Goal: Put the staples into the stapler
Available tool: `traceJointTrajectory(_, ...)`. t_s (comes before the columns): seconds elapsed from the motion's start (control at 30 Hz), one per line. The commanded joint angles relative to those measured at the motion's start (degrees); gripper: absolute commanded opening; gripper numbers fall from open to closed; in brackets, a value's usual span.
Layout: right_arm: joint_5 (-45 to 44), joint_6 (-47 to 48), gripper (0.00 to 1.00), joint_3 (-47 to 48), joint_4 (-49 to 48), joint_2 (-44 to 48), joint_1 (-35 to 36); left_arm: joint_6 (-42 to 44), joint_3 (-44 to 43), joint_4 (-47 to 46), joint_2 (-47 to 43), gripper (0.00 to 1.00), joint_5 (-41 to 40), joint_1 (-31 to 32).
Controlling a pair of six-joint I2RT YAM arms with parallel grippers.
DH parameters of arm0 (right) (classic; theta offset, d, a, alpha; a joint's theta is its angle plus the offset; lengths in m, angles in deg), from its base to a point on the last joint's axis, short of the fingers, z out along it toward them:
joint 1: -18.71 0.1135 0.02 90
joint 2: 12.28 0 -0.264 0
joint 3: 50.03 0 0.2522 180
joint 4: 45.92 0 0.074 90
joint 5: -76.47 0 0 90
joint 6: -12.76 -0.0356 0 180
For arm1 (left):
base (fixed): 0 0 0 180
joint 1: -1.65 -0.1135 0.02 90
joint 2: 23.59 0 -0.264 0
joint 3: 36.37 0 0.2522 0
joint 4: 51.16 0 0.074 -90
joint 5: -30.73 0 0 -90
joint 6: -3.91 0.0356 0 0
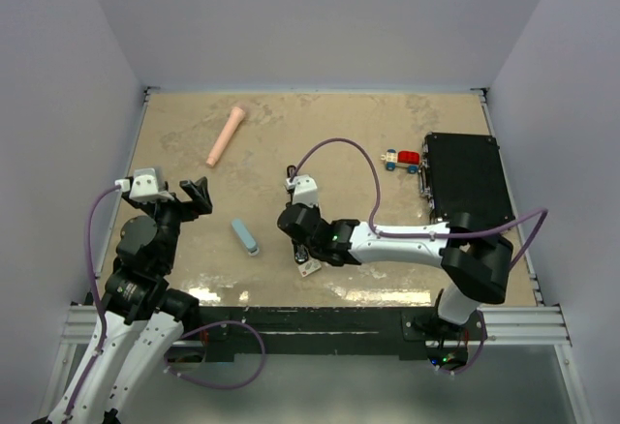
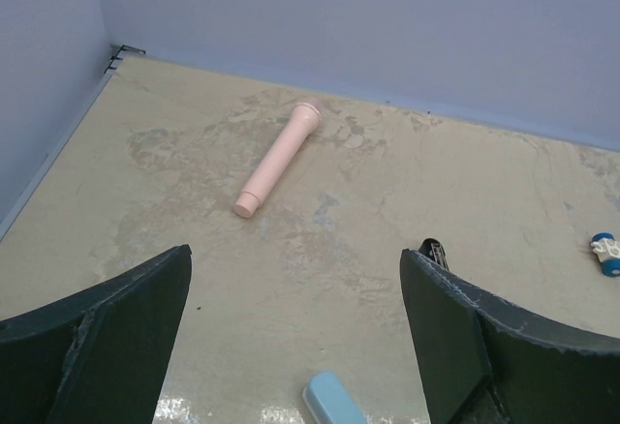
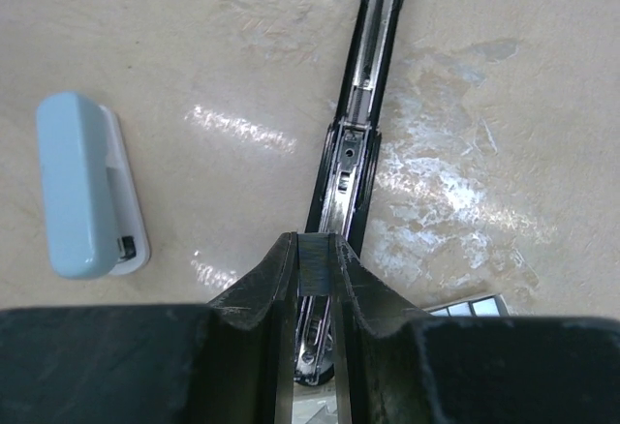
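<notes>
My right gripper [image 3: 314,257] is shut on a small grey strip of staples [image 3: 314,271]. It holds the strip just above the open black stapler [image 3: 359,105], whose metal channel runs straight away from the fingertips. In the top view the right gripper [image 1: 302,246] hovers over the middle of the table, and the stapler's far tip [image 1: 290,170] shows beyond it. The white staple box [image 1: 309,268] lies beside the gripper; it also shows in the right wrist view [image 3: 471,305]. My left gripper [image 1: 194,195] is open and empty at the left [image 2: 295,259].
A small light-blue stapler [image 1: 245,236] lies between the arms, also seen by the wrists [image 3: 82,187] [image 2: 334,400]. A pink cylinder [image 1: 226,135] lies at the far left. A toy car [image 1: 401,161] and a black case [image 1: 465,177] sit at the right.
</notes>
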State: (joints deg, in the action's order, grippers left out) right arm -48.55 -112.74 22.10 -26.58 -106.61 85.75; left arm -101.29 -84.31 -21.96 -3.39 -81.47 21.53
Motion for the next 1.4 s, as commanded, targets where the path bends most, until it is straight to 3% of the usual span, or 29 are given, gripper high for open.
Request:
traceJointTrajectory(0.0, -9.3, -5.3, 0.09, -0.1, -4.6, -2.7, 1.3, 0.8, 0.1, -1.9, -0.5, 0.93, 0.6, -0.6)
traceJointTrajectory(0.53, -15.5, -9.6, 0.06, 0.3, -4.6, -7.3, 2.4, 0.9, 0.1, -1.8, -0.7, 0.93, 0.5, -0.6)
traceJointTrajectory(1.37, -12.6, -6.9, 0.06, 2.0, -5.3, -9.7, 2.4, 1.0, 0.1, -1.7, -0.8, 0.93, 0.5, -0.6)
